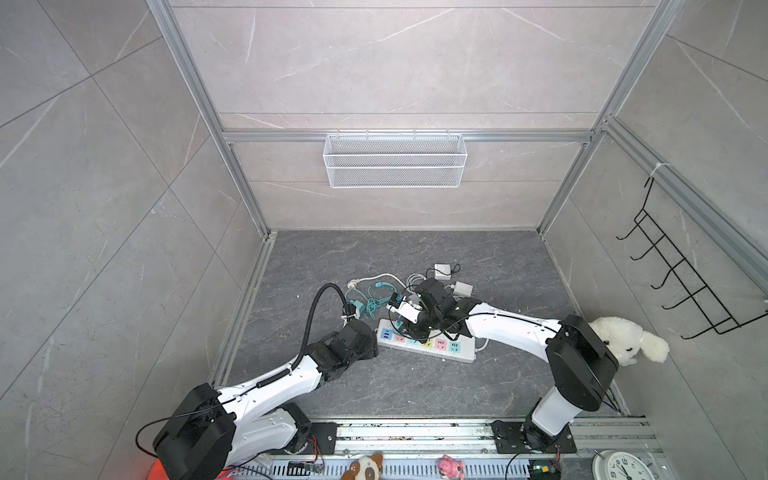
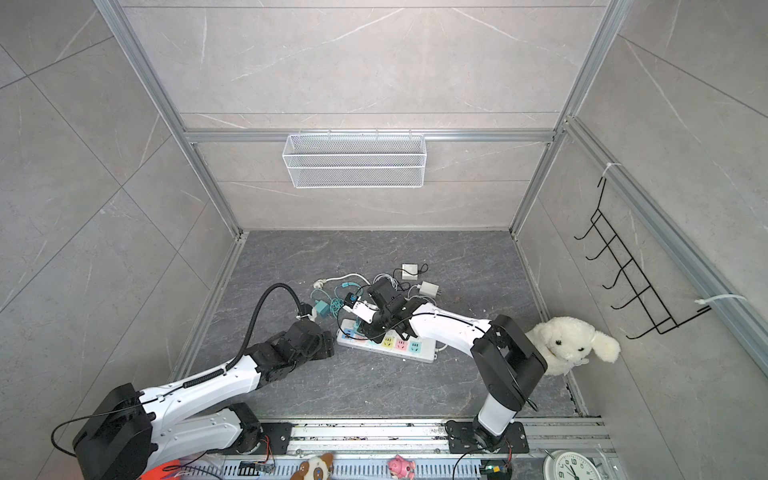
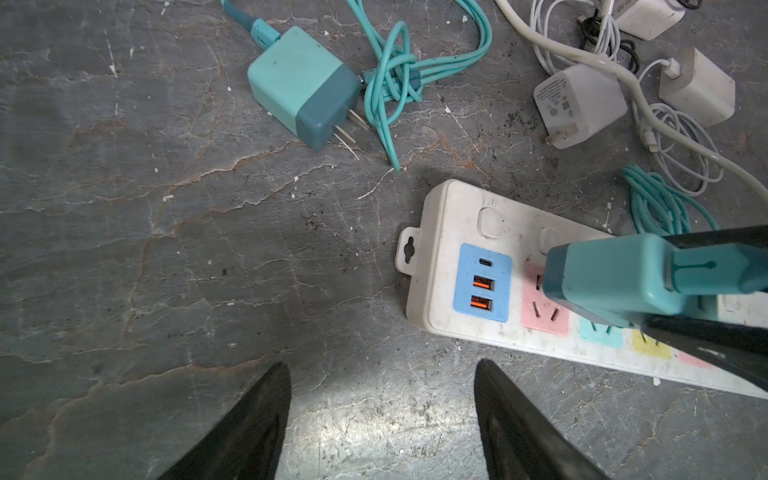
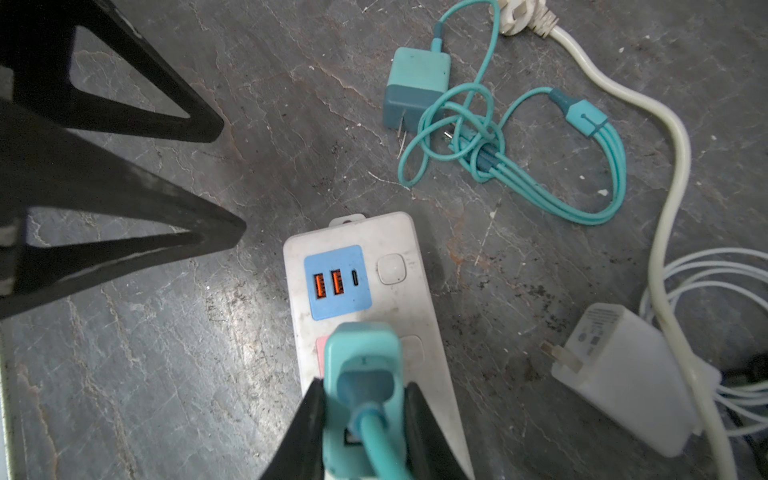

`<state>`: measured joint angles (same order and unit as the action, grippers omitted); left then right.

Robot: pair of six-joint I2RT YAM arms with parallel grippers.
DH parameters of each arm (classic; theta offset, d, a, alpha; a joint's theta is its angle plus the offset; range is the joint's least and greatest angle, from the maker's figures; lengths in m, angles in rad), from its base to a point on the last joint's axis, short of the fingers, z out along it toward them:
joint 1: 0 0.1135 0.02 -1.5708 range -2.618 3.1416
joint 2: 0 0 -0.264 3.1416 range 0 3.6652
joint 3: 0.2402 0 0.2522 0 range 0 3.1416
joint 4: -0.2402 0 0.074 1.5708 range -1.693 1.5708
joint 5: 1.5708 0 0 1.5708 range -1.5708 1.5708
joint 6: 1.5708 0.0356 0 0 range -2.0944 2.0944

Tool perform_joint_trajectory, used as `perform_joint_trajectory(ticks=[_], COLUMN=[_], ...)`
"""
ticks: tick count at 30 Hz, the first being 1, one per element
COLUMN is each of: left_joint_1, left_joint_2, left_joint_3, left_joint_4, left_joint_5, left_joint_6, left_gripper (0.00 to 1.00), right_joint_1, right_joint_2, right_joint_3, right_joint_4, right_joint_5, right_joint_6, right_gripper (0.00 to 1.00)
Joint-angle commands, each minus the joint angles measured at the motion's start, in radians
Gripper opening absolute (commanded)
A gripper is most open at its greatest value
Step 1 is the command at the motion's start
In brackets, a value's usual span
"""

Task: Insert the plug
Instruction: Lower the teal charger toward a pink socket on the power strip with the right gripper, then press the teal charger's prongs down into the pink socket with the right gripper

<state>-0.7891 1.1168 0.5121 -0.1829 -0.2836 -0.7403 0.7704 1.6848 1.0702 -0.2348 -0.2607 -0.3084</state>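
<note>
I have my right gripper (image 4: pixel 363 384) clamped on the teal plug (image 4: pixel 361 353), poised over the power strip's (image 4: pixel 399 249) pink socket (image 3: pixel 540 316), while my left gripper (image 3: pixel 380 363) hangs open just beside the strip's USB end.
</note>
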Motion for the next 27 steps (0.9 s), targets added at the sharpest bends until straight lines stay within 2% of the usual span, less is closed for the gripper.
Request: perform_joint_trajectory(ticks=[1, 17, 27], left_joint_1=[0.007, 0.006, 0.006], left_joint_2=[-0.026, -0.129, -0.097], left_joint_3=[0.024, 0.000, -0.006], left_joint_4=[0.000, -0.052, -0.028], left_joint_5=[-0.025, -0.093, -0.079], left_joint_6=[0.024, 0.018, 0.015], left_gripper=[0.73, 0.73, 0.73], right_joint_1=[0.007, 0.012, 0.012], right_joint_2=[0.003, 0.013, 0.022], right_joint_3=[-0.032, 0.002, 0.056], right_joint_4=[-0.099, -0.175, -0.209], right_joint_5=[0.027, 0.042, 0.057], right_joint_6=[-0.016, -0.108, -0.180], right_gripper=[0.12, 0.10, 0.09])
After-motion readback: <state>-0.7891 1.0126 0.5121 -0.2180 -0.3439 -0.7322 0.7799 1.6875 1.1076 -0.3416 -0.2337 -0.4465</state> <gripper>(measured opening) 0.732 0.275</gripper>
